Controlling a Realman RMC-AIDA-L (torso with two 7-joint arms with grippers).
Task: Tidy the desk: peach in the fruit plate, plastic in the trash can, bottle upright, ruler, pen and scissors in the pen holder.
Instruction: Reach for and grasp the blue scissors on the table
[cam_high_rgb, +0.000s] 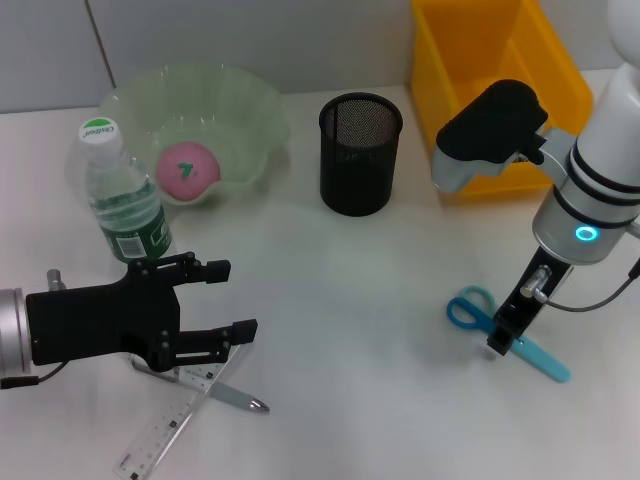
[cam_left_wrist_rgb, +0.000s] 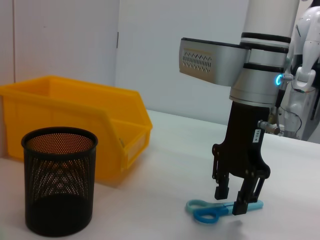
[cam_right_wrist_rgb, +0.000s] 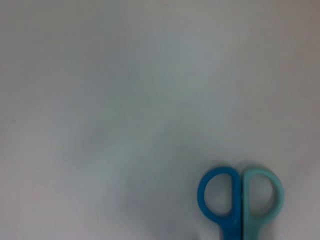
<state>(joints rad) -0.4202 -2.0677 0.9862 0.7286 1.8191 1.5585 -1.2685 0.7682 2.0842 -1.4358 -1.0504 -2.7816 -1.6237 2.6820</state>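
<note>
Two handle loops of the scissors (cam_high_rgb: 505, 331) lay flat on the tabletop (cam_high_rgb: 370, 300), and the right tool (cam_left_wrist_rgb: 233, 200) stood over the blades, its fingers (cam_left_wrist_rgb: 221, 190) spread to either side, tips down near the surface. Its arm dropped almost vertically from above. Behind it sat the pen holder (cam_high_rgb: 360, 153). Well off to the side, the left tool (cam_high_rgb: 222, 303) hung level, fingers parted, above the ruler (cam_high_rgb: 170, 425) and pen (cam_high_rgb: 215, 390).

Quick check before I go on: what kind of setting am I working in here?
Probably an office-style desk set up as a robot test bench: a white table against a plain wall, with a mesh pen holder, scissors, a ruler and a yellow storage bin.
</note>
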